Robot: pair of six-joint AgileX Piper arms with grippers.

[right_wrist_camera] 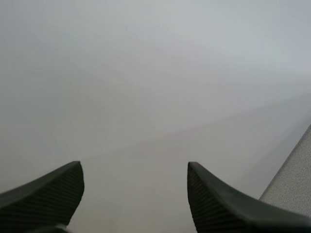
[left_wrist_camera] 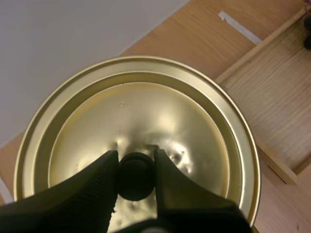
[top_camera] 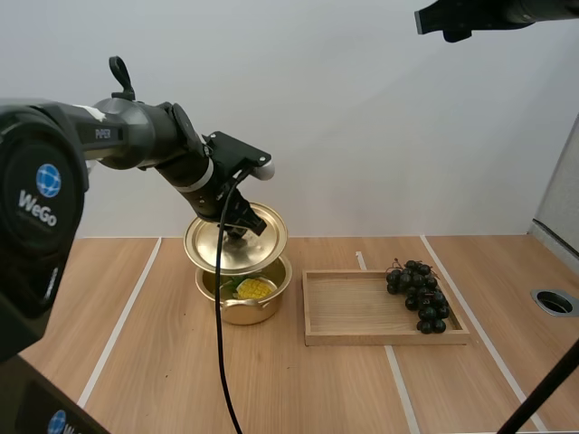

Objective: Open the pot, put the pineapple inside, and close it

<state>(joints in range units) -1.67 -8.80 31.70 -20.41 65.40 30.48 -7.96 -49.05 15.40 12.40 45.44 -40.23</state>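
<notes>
Two black fingers [left_wrist_camera: 87,194] of the left arm [top_camera: 145,136] pinched the dark knob [left_wrist_camera: 135,175] of the golden lid [left_wrist_camera: 146,111], so the left jaws were closed tight on the knob. The lid hung tilted over the far part of the golden pot [top_camera: 240,314], with the near part of the opening uncovered. Whether lid and pot touched could not be told. The yellow pineapple [top_camera: 256,287] lay inside the pot, its green leaves to the left. Just right of the pot, a wooden tray [top_camera: 353,307] sat on the wooden surface [top_camera: 163,362], with a bunch of dark grapes [top_camera: 419,294] at its right end. The right arm [top_camera: 488,14] was high at the far right. The right jaws stood wide apart and held nothing.
</notes>
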